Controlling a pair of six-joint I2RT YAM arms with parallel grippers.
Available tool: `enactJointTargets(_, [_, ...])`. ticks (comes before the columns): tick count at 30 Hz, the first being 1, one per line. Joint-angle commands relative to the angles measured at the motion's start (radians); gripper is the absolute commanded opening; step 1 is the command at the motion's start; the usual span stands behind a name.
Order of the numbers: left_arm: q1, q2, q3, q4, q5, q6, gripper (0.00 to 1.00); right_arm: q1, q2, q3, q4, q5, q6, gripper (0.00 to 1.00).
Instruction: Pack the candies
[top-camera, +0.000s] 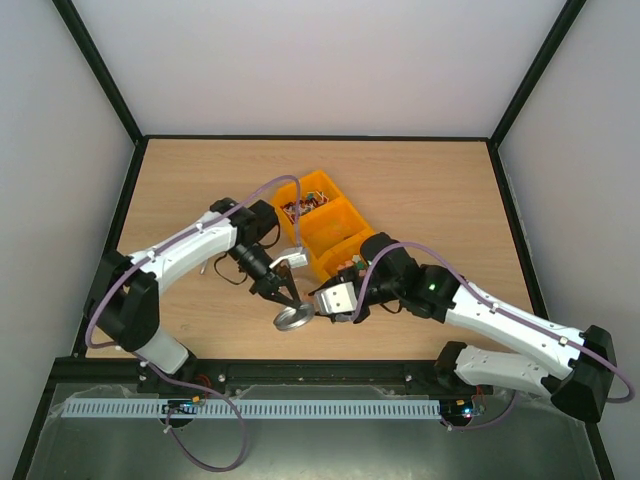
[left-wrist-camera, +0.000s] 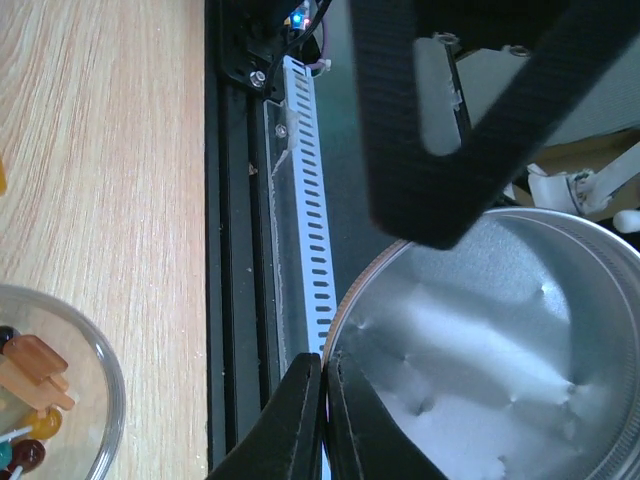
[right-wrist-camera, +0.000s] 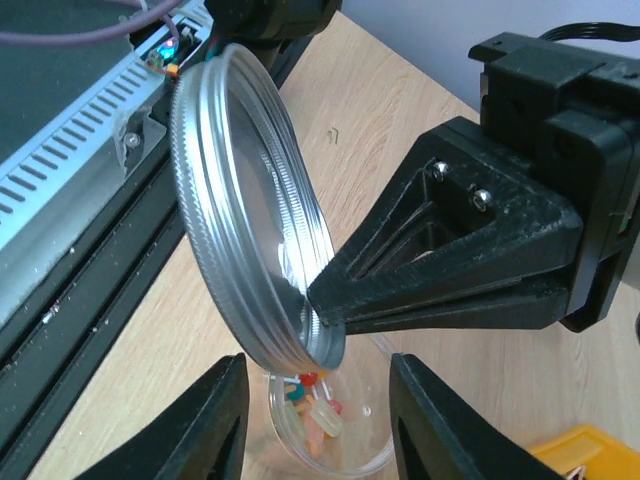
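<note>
Two claws are busy at the near edge of the pale wooden desk (top-camera: 430, 200), and the packing looks nearly done. On the left, the left claw (left-wrist-camera: 324, 395) is pressed together on the rim of a round silver metal screw lid (left-wrist-camera: 480, 340). It holds the lid tilted on edge in the air, clear of any container. Just under the lid, a clear round jar (right-wrist-camera: 365, 455) stands uncovered on the desk with only a few chunky coloured sweets (right-wrist-camera: 312, 418) in the bottom.

Behind the jar is a yellow plastic bin with compartments (top-camera: 335, 225). A heap of tiny red-and-white wrapped pieces lies in its far compartment, and none of them are in the jar that I can make out.

To the right, the right claw (right-wrist-camera: 318, 400) is spread, one finger either side of the lid's lower edge, though I can't tell whether it touches the metal.

To my eye little remains: only the lid has to go on.
</note>
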Motion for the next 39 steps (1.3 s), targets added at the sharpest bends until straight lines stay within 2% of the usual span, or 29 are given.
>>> enactJointTargets(1, [0.035,0.04,0.017,-0.084,0.066,0.061,0.02,0.017,-0.014,0.018,0.026,-0.018,-0.001,0.37])
enactJointTargets(4, [0.055,0.055,0.022,-0.085,0.075,0.059,0.02,0.023,-0.01,0.022,0.033,-0.024,0.013,0.33])
enactJointTargets(11, [0.061,0.079,0.028,-0.085,0.084,0.054,0.02,0.033,0.004,0.031,0.046,-0.028,0.047,0.3])
enactJointTargets(21, [0.076,0.078,0.02,-0.081,0.084,0.05,0.05,0.037,0.006,0.05,0.03,-0.018,0.128,0.16])
enactJointTargets(25, [0.138,0.028,0.013,-0.009,0.077,-0.029,0.22,0.037,-0.003,0.049,0.025,0.01,0.202,0.13])
enactJointTargets(28, [0.197,-0.035,0.01,0.088,0.035,-0.138,0.42,0.034,-0.002,0.046,0.041,0.029,0.298,0.11])
enactJointTargets(35, [0.377,-0.272,-0.058,0.471,-0.172,-0.437,0.54,-0.023,0.004,0.015,0.132,-0.006,0.571,0.08])
enactJointTargets(39, [0.426,-0.43,-0.112,0.587,-0.307,-0.452,0.65,-0.112,0.056,0.03,0.127,-0.134,0.72,0.08])
